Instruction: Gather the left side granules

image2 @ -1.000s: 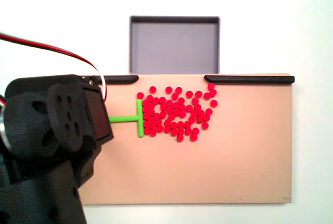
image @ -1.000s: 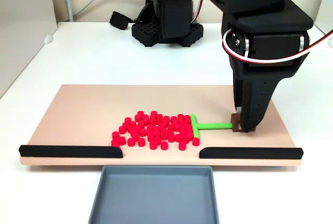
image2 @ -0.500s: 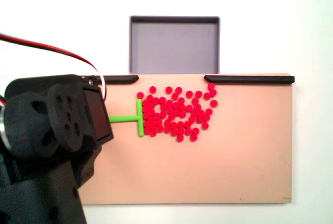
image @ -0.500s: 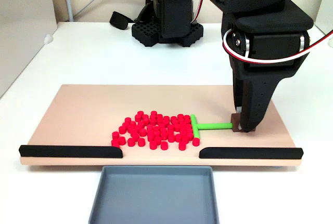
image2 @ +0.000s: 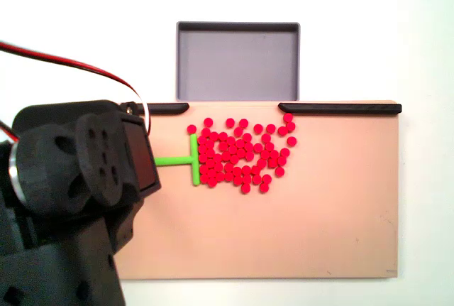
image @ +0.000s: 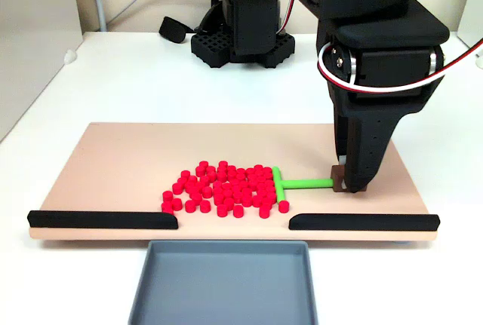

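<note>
Dozens of small red granules (image: 223,188) lie in a loose cluster on the tan board (image: 113,159), also seen from above as granules (image2: 241,157) on the board (image2: 319,221). A green T-shaped stick (image: 290,184) lies with its crossbar against the cluster's right edge in the front fixed view; from above the T-stick (image2: 186,160) sits on the cluster's left. My black gripper (image: 347,185) stands upright, shut on the far end of the stick's stem. In the top-down view the arm's body hides the grip.
Two black rails (image: 102,219) (image: 362,222) line the board's front edge with a gap between them. A grey tray (image: 223,283) sits below that gap, also seen as the tray (image2: 237,61) from above. The arm's base (image: 241,38) and a white cable stand behind the board.
The gripper has pushed the green stick a little toward the cluster, to the left in the front view. The nearest granules have packed tighter.
</note>
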You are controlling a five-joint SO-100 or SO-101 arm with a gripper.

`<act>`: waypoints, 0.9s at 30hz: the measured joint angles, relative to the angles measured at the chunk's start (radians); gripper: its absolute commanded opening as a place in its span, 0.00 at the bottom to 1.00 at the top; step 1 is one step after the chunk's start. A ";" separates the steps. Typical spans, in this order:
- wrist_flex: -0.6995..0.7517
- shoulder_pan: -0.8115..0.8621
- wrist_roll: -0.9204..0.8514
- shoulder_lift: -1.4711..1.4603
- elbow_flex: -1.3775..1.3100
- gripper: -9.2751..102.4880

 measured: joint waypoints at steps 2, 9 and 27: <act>0.000 0.000 0.000 0.000 0.000 0.08; 0.000 0.000 0.000 0.000 0.000 0.08; 0.046 -0.060 0.038 0.112 0.000 0.08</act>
